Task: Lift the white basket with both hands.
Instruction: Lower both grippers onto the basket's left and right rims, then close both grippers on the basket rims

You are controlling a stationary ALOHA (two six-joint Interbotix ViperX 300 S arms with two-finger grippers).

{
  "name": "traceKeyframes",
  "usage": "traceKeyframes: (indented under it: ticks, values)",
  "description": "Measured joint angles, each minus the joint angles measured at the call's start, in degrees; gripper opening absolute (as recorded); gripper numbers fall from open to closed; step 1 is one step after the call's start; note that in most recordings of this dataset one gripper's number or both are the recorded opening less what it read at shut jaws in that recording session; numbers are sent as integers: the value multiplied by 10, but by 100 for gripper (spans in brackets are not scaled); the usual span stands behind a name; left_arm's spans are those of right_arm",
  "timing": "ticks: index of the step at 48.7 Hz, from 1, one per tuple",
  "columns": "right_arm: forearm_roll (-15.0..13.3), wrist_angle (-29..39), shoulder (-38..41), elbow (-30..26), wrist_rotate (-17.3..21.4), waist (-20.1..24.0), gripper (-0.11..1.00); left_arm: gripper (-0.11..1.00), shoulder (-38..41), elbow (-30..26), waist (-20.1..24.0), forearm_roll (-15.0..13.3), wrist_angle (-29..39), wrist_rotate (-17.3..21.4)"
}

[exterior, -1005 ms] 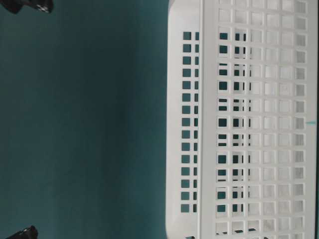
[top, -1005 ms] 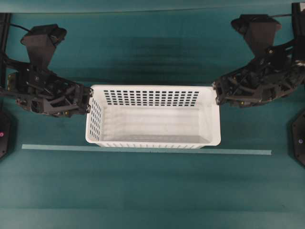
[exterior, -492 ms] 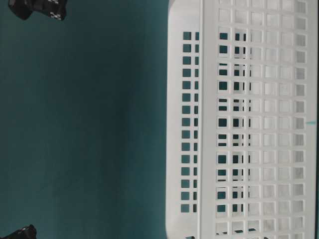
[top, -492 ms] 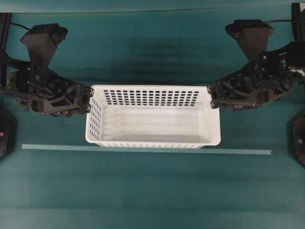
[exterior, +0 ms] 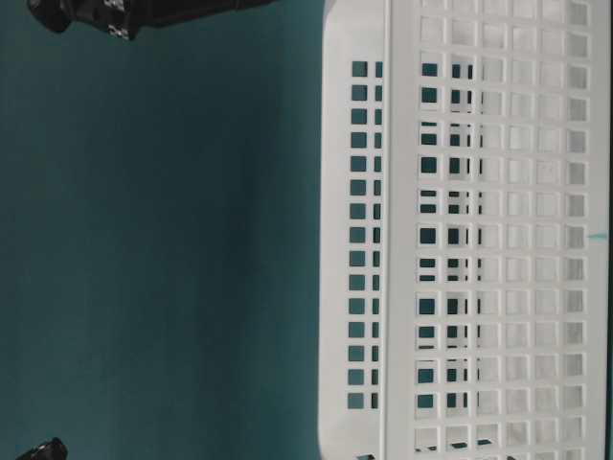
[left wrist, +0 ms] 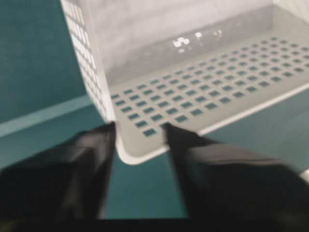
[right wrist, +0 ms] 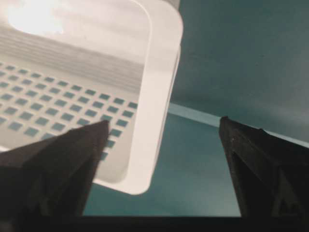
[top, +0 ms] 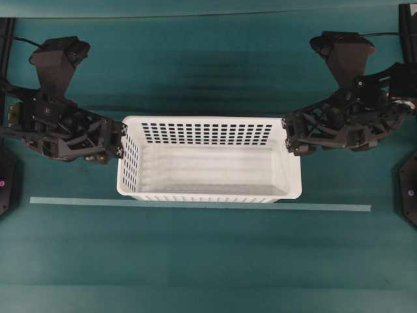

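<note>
Tape (top: 195,205) runs along the tabletop's near side, just in front of the white basket (top: 208,163), which sits mid-table, not yet lifted. Left gripper (left wrist: 137,128) and right gripper (right wrist: 161,128) gape around its far corners, holding nothing. Closing both on the rim looks next; nothing blocks them.

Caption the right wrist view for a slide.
Right gripper open, its fingers straddling a rim corner of the white basket above the teal table.
</note>
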Motion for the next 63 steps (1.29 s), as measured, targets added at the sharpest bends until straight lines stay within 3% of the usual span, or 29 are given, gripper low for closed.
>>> traceKeyframes:
  ticks: [4,7,15,31,48,63]
  values:
    - [0,-5,7,0,18,0,95,90,1,0,0,0,-4,-4]
    - [0,-9,12,0,31,1,95,97,2,1,1,0,-11,-6]
    - [7,-19,34,0,55,4,95,94,18,6,6,0,-30,-10]
    - [11,-74,91,2,61,15,95,95,83,22,18,0,-40,-7]
    - [5,-105,146,34,62,21,95,95,150,33,22,0,-105,-8]
    - [3,-142,156,36,63,19,95,94,159,38,22,0,-109,-8]
